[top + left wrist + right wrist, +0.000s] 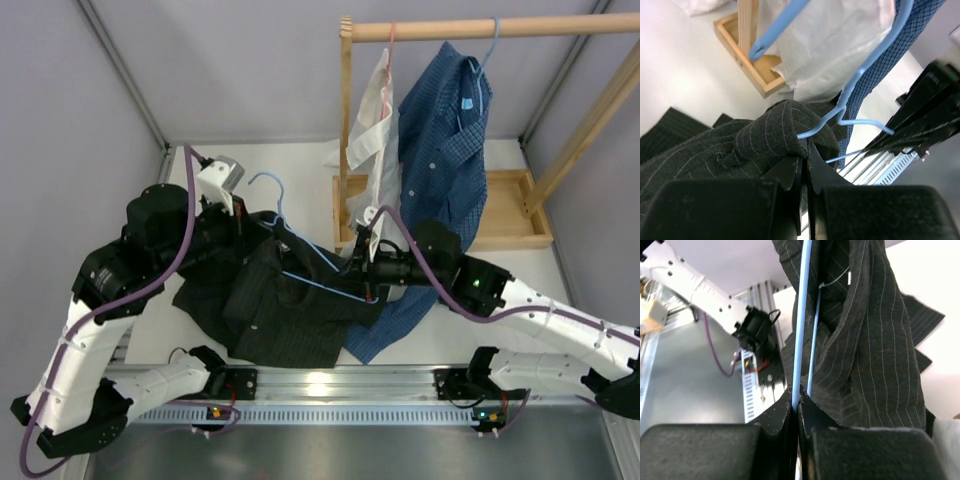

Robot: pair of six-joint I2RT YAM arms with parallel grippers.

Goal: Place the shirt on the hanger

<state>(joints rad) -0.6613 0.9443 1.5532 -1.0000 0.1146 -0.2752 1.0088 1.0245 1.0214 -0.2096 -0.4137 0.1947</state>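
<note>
The black shirt (290,310) lies bunched on the table between the arms. The thin light-blue hanger (300,250) runs through it, hook (268,182) sticking out at the back. My left gripper (250,232) is shut on a fold of the shirt's collar edge (785,135), where the hanger wire (860,80) comes out. My right gripper (368,288) is shut on a bar of the hanger (802,340), with the shirt cloth (870,350) draped beside it.
A wooden rack (480,30) stands at the back right with a white shirt (372,120) on a pink hanger and a blue checked shirt (445,150) on its own hanger. The blue shirt's tail (390,325) lies beside the black shirt. Rack base tray (510,225).
</note>
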